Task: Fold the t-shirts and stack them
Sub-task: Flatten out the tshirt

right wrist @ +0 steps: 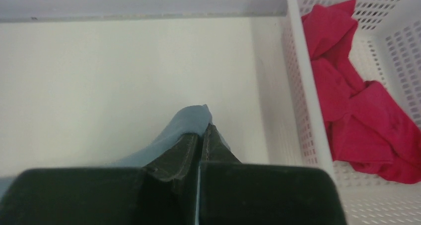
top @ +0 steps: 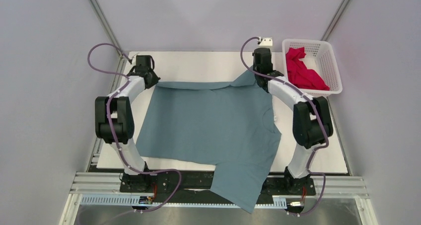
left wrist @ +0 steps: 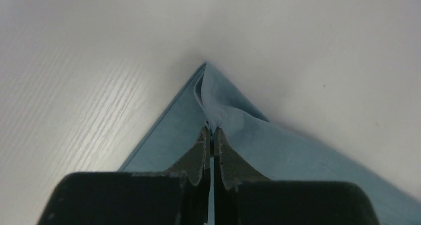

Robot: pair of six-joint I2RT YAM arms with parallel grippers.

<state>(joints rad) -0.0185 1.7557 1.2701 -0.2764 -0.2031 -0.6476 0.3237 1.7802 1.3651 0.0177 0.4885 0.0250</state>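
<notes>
Soft matt cloth, smooth, lightly creased: blue-grey t-shirt (top: 213, 120). Matt cloth too, crumpled: crimson t-shirt (top: 303, 73). White plastic lattice, slight sheen: basket (top: 329, 66). White matt top, faint wood-like grain: desk (left wrist: 59, 101). Dark matt fingers, ridged inner faces, maybe rubber, view blurred: left claw (left wrist: 211, 131), right claw (right wrist: 202, 130). Bare ribbed metal, dull shine: rail (top: 337, 187).

The dusty blue-grey cloth t-shirt (top: 208, 120) in the middle is plain all over; the crumpled crimson-pink cloth t-shirt (top: 304, 72), far right, is plain too; the white plastic lattice basket (top: 332, 65) has a regular grid of small holes; the white table top (top: 198, 66) shows faint grain lines.
</notes>
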